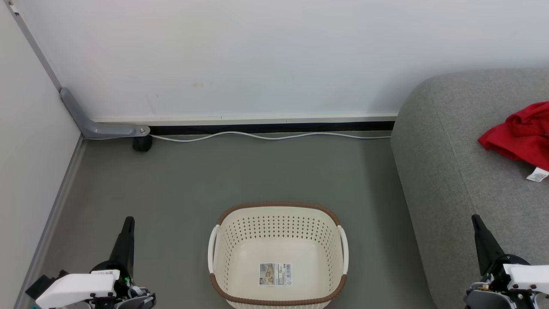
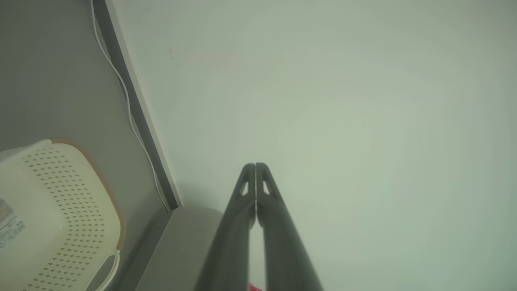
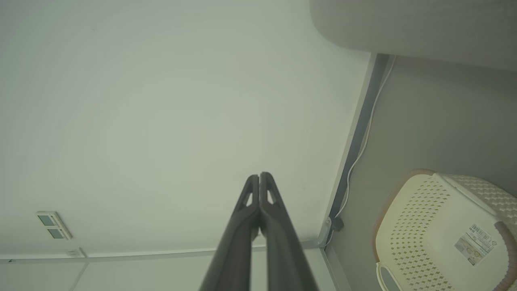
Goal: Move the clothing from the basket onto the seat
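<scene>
Looking down at the basket (image 1: 279, 227) standing upright on the grey floor (image 1: 171, 193), showing its bare inner bottom with a sticker (image 1: 275, 274) on it. Finding the clothing (image 1: 521, 133) lying crumpled on the seat (image 1: 450, 171), to the right of the basket and well apart from it (a white label tag (image 1: 537, 174) poking out at its lower edge, the red fabric running off the head view's right side). Seeing the left end effector (image 1: 128, 222) clenched on nothing at the lower left, hanging over the floor beside the basket, its dark fingers (image 2: 242, 226) pressing together tip to tip in the left wrist view. Seeing the right end effector (image 1: 476, 219) likewise clenched and empty at the lower right, pointing up over the seat, well short of the clothing. Noticing a white cable (image 1: 266, 136) trailing along the foot of the wall (image 1: 257, 56) behind the basket.
</scene>
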`<state>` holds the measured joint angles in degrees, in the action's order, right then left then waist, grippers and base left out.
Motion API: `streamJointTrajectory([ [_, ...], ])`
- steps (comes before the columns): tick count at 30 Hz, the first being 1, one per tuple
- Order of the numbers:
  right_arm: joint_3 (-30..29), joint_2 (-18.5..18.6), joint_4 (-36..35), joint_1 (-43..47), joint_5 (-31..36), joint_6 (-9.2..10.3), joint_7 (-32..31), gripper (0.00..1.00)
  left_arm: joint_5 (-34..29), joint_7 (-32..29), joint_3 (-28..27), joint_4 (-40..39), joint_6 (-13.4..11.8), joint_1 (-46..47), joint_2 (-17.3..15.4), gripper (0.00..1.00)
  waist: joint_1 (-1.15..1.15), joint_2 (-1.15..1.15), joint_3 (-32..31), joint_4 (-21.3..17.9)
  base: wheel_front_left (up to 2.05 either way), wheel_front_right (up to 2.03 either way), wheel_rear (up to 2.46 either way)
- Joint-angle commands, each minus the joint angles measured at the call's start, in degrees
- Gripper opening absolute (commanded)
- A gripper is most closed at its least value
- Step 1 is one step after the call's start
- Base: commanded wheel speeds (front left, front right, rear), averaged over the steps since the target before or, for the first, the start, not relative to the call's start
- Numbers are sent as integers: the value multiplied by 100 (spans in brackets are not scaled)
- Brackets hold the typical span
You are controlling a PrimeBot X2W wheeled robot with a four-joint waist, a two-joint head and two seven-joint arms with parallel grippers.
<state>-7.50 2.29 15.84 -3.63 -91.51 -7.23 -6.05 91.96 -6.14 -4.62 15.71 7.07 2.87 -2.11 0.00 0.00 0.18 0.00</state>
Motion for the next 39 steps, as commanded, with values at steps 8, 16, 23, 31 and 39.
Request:
streamJointTrajectory([
  [8,97,59,-181,-255,-65,-25,-44,0,22,-34,-188,-166,42,332,-76,0,0,0,0,0,0,0,0],
  [16,97,59,-181,-255,-65,-25,-44,0,22,-34,-188,-166,42,332,-76,0,0,0,0,0,0,0,0],
  [23,97,59,-181,-255,-65,-25,-44,0,22,-34,-188,-166,42,332,-76,0,0,0,0,0,0,0,0],
  [31,98,59,-181,-255,-65,-25,-44,0,22,-34,-188,-166,42,332,-76,0,0,0,0,0,0,0,0],
  [39,98,59,-181,-255,-65,-25,-44,0,22,-34,-188,-166,42,332,-76,0,0,0,0,0,0,0,0],
])
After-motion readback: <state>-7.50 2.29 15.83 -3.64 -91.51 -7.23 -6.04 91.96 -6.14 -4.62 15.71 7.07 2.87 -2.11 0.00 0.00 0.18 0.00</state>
